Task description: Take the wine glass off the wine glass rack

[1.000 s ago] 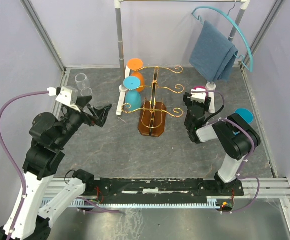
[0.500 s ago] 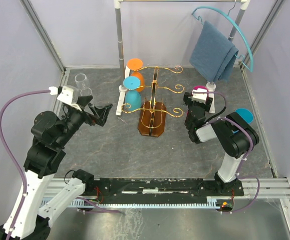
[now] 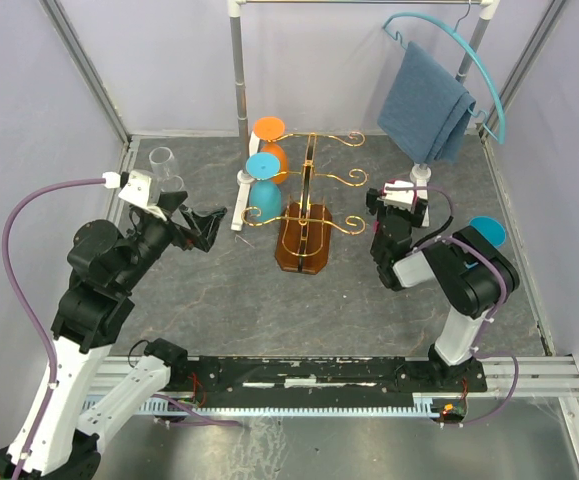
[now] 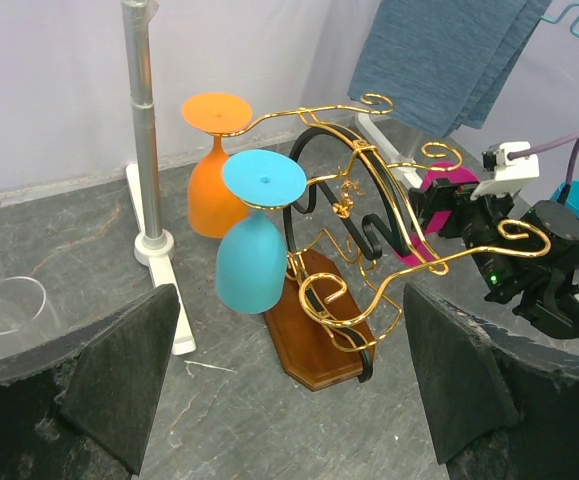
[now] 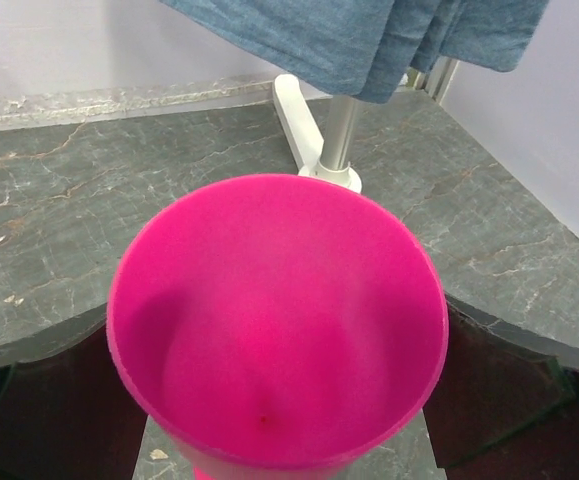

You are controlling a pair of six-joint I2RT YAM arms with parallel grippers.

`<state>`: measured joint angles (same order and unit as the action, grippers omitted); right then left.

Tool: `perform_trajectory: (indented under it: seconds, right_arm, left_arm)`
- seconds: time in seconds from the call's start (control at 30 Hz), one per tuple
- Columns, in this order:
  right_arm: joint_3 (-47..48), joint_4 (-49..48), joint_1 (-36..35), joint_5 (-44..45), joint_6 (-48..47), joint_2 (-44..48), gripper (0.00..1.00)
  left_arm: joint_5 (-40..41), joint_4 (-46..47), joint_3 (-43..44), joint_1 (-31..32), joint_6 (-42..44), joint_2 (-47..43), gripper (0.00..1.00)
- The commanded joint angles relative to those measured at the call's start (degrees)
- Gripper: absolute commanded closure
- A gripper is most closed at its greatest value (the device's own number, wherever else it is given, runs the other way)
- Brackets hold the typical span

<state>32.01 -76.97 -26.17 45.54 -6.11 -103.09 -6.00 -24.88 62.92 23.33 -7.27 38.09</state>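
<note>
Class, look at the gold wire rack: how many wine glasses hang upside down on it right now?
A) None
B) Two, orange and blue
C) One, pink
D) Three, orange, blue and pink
B: the orange glass and the blue glass hang bowl-down on the rack; the pink glass stands upright between the right arm's fingers.

The top camera looks steeply down on the grey table (image 3: 219, 290) from above and behind both arms. The left wrist camera faces the wine glass rack (image 4: 359, 260) from nearby; the top view shares it (image 3: 307, 215). The right wrist camera sits very close over a pink cup (image 5: 269, 320).
</note>
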Motion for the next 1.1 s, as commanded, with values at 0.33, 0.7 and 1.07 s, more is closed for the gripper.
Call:
perform_trajectory:
  seconds: [0.33, 0.7, 1.07]
  right_arm:
    - [-2.29, 39.95, -0.27, -4.62, 10.79, 38.78, 0.00]
    - [4.45, 69.75, -0.64, -17.34, 13.53, 59.96, 0.03]
    - [6.77, 76.76, -0.67, -20.39, 14.36, 65.30, 0.09]
  left_arm:
    - [5.11, 3.23, 3.43, -0.19, -6.41, 7.99, 0.01]
    - [13.16, -0.49, 18.36, -0.73, -16.13, 31.04, 0.03]
    - [-2.54, 1.00, 22.02, -7.24, -26.81, 44.18, 0.38]
